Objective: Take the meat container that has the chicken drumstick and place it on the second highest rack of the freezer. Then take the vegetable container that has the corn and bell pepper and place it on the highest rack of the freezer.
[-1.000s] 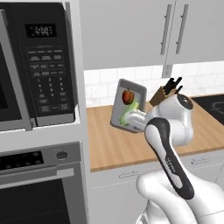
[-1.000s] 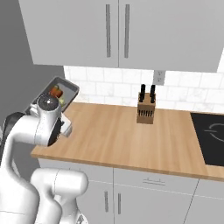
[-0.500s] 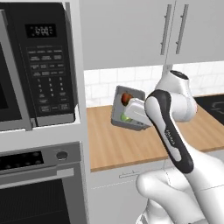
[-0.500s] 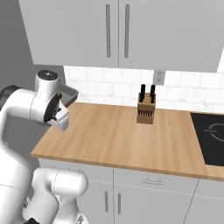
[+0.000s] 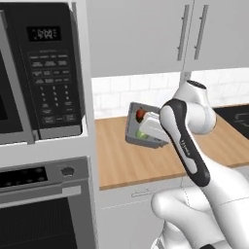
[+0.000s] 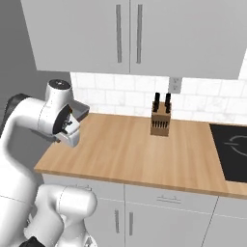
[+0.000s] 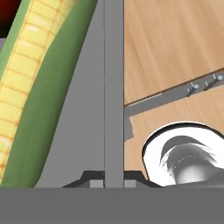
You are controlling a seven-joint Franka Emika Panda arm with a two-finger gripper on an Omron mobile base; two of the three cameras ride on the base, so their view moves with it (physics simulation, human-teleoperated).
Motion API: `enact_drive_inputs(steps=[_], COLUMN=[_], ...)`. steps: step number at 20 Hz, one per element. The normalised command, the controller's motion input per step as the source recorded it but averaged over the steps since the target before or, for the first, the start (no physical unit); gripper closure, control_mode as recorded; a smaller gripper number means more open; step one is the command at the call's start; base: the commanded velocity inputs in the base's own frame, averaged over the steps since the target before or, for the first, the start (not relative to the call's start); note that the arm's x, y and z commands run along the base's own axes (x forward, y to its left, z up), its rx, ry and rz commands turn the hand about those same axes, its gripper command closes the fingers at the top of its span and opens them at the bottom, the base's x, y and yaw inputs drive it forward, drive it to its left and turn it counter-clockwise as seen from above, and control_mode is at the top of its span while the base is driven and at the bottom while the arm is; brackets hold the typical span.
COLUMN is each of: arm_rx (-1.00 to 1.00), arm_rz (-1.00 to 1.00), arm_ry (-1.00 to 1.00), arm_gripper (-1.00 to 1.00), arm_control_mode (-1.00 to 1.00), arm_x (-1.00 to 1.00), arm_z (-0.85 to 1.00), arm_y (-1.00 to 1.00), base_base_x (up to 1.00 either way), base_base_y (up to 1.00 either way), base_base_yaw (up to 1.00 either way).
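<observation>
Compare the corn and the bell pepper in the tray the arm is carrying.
The corn is long and yellow with green husk; the bell pepper is short, rounded and dark red. In the left base view the bell pepper sits higher in the tilted vegetable container, while the corn shows lower, partly behind the arm. Both ride in the same grey container, lifted off the counter.
</observation>
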Motion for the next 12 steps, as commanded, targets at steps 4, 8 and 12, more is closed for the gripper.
enact_drive_inputs(steps=[4,8,12], arm_rx=[0.0,0.0,0.0], arm_rz=[0.0,0.0,0.0], arm_ry=[0.0,0.0,0.0], arm_gripper=[1.0,1.0,1.0], arm_control_mode=[1.0,1.0,1.0], arm_x=[0.0,0.0,0.0], arm_z=[0.0,0.0,0.0], arm_y=[0.0,0.0,0.0], base_base_x=[-0.97,-0.96,-0.44], base_base_y=[-0.18,0.24,0.51], base_base_yaw=[0.15,0.46,0.67])
